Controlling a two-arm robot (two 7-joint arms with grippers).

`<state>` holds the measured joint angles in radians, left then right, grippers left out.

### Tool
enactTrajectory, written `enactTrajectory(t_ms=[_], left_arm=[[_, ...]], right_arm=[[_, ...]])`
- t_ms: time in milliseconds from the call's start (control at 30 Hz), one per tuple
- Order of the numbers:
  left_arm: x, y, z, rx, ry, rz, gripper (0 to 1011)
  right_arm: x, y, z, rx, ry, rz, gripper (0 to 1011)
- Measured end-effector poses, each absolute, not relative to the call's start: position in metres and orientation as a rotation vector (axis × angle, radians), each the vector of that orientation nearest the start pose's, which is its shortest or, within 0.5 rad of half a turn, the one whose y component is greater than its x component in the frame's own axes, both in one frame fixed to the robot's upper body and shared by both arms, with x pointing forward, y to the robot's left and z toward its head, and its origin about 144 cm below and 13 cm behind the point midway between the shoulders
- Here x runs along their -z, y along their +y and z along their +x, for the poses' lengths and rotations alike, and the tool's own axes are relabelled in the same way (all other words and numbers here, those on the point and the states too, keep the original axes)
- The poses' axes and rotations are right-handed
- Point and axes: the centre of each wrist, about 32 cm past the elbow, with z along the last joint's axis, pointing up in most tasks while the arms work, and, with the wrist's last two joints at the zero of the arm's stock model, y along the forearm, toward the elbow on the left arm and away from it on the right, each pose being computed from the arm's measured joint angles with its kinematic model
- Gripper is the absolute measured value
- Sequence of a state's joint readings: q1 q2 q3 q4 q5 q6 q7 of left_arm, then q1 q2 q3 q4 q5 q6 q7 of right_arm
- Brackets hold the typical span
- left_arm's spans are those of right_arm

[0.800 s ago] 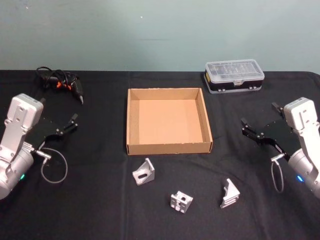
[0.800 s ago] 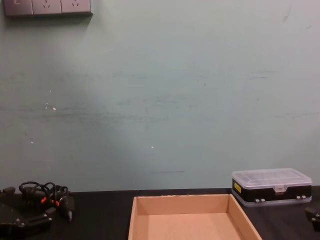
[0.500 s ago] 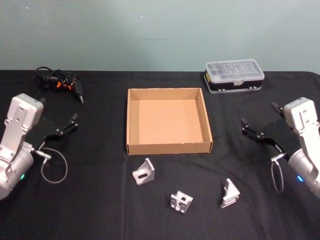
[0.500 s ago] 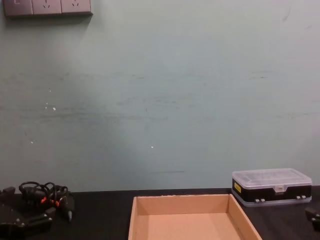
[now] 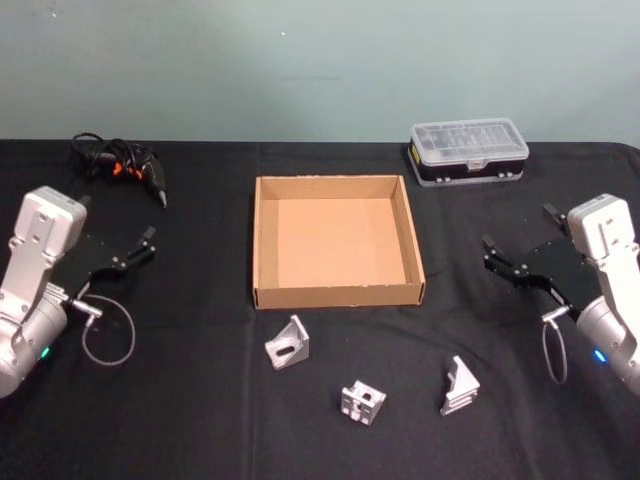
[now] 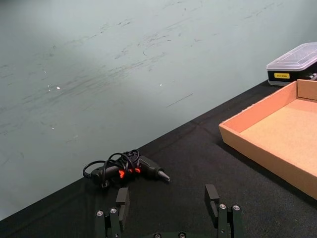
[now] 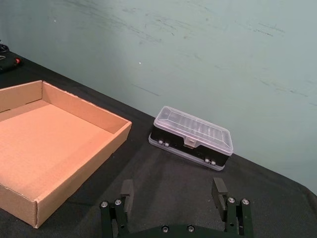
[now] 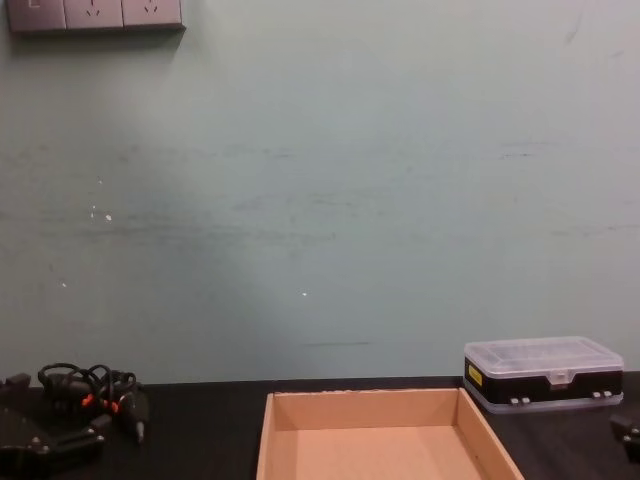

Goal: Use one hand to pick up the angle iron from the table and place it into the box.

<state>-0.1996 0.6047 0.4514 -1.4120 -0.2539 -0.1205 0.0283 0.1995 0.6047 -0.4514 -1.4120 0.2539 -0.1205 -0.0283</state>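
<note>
The left claw hovered with its fingers spread above the left side of the bench, gripping nothing. The right claw hovered spread the same way on the right side. The box sat between them. Nearer the robot, three pieces lay on the bench outside the box: the left angle iron, the middle angle iron and the right angle iron.

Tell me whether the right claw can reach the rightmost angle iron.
Probably yes: the right claw is open, and only bare table lies between it and that angle iron.
</note>
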Motion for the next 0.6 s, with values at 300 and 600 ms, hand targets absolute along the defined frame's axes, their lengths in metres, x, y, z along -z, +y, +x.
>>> enactTrajectory(t_ms=[300, 600], left_arm=[[-1.1398, 0.3097, 0.4886, -1.248, -0.285, 0.304, 1000], [-1.1398, 0.3097, 0.4886, -1.248, -0.285, 0.304, 1000]], right_arm=[[-1.1398, -0.3097, 0.4886, 1.248, -0.285, -0.304, 1004], [-1.1398, -0.3096, 0.4886, 1.248, -0.285, -0.304, 1004]])
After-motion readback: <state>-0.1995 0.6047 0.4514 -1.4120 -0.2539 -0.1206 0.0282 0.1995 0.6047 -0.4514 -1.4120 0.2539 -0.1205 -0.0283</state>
